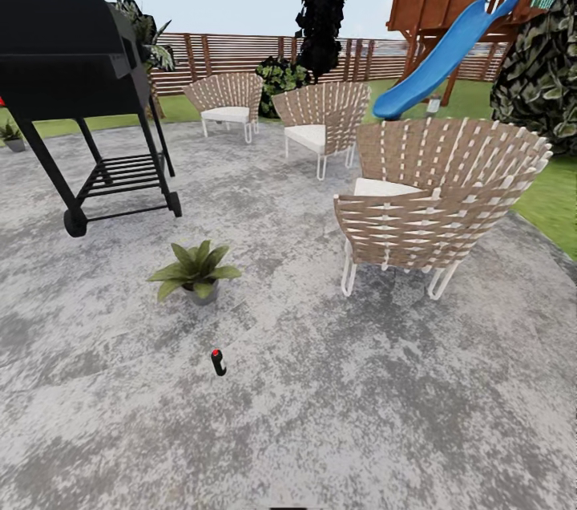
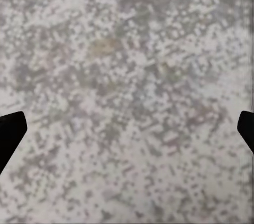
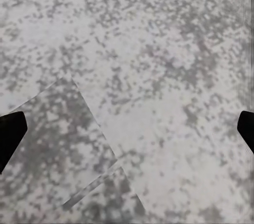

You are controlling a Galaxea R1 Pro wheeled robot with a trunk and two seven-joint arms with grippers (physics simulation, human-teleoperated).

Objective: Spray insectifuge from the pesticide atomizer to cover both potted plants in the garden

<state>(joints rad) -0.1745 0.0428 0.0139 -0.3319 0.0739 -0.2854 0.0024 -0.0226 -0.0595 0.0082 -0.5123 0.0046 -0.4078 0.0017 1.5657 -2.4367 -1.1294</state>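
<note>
Mottled grey paving (image 1: 336, 414) spreads across a garden patio ringed by three woven tan chairs (image 1: 437, 201), a black grill (image 1: 72, 65) and a slatted wooden fence (image 1: 232, 53), with a blue slide (image 1: 437, 61) beyond. One potted plant (image 1: 195, 271) stands on the paving near the grill, and the small dark pesticide atomizer (image 1: 218, 362) stands just short of it, apart from the pot. Both the left gripper (image 2: 127, 129) and the right gripper (image 3: 127, 129) hang over bare paving with fingers spread wide, holding nothing.
</note>
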